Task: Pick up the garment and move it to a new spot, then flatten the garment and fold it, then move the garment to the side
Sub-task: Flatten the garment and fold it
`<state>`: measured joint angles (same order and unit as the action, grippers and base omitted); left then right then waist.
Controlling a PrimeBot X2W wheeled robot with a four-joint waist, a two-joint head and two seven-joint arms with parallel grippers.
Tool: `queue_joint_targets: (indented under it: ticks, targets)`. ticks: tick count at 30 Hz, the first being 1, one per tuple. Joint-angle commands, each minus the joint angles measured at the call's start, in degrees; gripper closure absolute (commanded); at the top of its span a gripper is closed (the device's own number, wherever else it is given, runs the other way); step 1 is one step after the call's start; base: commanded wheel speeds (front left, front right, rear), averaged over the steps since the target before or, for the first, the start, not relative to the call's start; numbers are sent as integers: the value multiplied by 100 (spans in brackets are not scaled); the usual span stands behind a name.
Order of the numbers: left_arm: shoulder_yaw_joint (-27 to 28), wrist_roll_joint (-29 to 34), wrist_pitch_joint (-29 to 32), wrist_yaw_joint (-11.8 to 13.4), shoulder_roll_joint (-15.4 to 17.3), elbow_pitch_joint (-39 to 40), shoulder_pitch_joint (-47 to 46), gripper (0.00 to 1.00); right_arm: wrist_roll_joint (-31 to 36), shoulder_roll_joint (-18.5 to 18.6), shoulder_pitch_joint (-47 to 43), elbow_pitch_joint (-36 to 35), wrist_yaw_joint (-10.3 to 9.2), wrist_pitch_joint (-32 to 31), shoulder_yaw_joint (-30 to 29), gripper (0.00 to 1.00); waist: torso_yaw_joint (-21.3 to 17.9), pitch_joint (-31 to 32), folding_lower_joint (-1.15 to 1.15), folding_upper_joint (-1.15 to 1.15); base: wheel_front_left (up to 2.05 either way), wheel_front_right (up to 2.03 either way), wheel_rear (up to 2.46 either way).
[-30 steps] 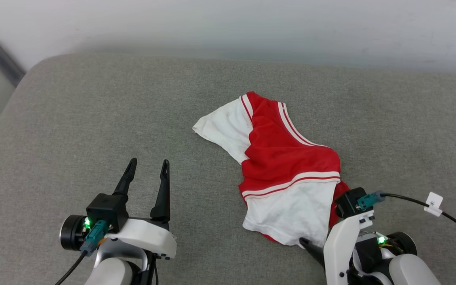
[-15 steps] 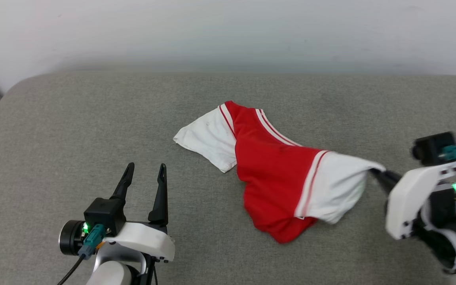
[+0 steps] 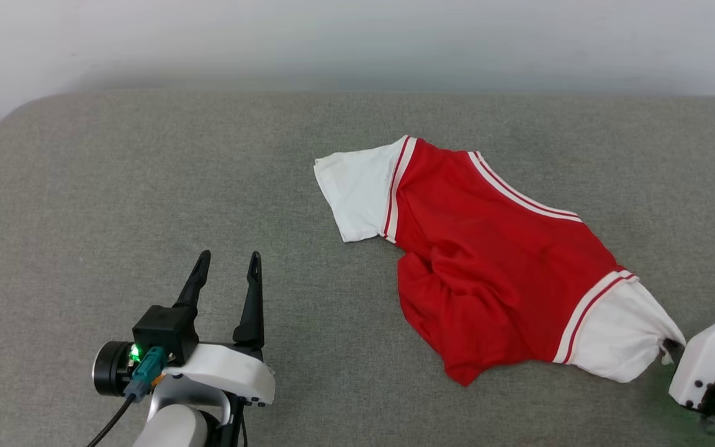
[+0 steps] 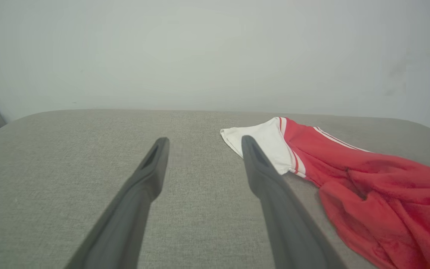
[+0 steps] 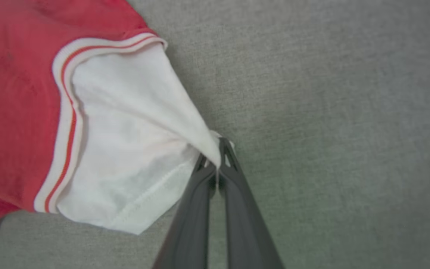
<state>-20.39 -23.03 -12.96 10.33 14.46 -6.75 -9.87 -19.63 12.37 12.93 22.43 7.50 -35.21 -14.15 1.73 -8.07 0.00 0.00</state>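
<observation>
Head view: the garment [image 3: 494,273] lies on the grey cushion [image 3: 146,186], stretched from just past the centre toward 4 o'clock, its red body rumpled into folds along the 6 o'clock side. The free sleeve [image 3: 360,195], white with a red-and-white stripe edge, lies flat at the garment's 10 o'clock end. The held sleeve [image 3: 618,335], also white, sits at the 4 o'clock end and is drawn to a point. In the right wrist view the right gripper [image 5: 217,155] has its two dark fingers [image 5: 235,194] pressed together on a pinch of that sleeve's white cloth, which fans out from the tips toward 10 o'clock in a taut cone. In the head view this gripper's white housing shows at the 4 o'clock edge, just beside the sleeve's point. The left gripper [image 3: 228,261] sits at 7 o'clock in the head view, well apart from the garment, fingers pointing to 12 and spread wide over bare cushion. In the left wrist view the free sleeve lies just past its right finger, toward 1 o'clock. A pale wall [image 3: 357,37] runs behind the cushion at 12 o'clock.
</observation>
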Motion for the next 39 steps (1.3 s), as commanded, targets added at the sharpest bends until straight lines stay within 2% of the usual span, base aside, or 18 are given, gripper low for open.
queue_joint_targets:
  ticks: [1, 2, 6, 10, 14, 20, 26, 33, 39]
  targets:
    - [-4, -17, -11, 18, 13, 7, -84, 0, -28, -50, 37, 95, -2, 109, 9, 51, 20, -49, 0, 0, 0, 0, 0]
    - [-7, -18, -16, 19, 18, 7, -92, 0, -18, -35, 94, 223, -2, 283, 38, 0, 24, -67, 0, 0, 0, 0, 0]
    - [19, -33, -35, 32, 55, -9, -65, 0, -36, 53, 204, 484, -2, 994, 143, 0, 0, -62, 0, 0, 0, 0, 0]
    - [38, -56, -31, 61, 74, -47, 39, 0, 6, 173, 129, 358, -2, 1793, 283, 0, -70, 93, 0, 0, 0, 0, 0]
    - [61, -90, -25, 85, 107, -56, 152, 0, 179, 261, -16, 7, -2, 2597, 395, 0, -156, 292, 0, 0, 0, 0, 0]
    - [81, -132, 10, 136, 173, 25, 328, 0, 462, 29, -307, -727, -2, 3421, 633, 0, -266, 589, 0, 0, 0, 0, 0]
    - [109, -171, 116, 212, 268, 125, 508, 0, 772, -399, -758, -1603, -2, 3652, 842, 0, -334, 788, 0, 0, 0, 0, 0]
    - [177, -193, 255, 320, 384, 280, 580, 0, 910, -747, -1284, -2547, -2, 3553, 1070, 0, -457, 773, 0, 0, 0, 0, 0]
    - [212, -236, 586, 194, 495, 526, -107, 0, 884, -881, -1376, -3043, -2, 3401, 1114, 0, -560, 386, 0, 0, 0, 0, 0]
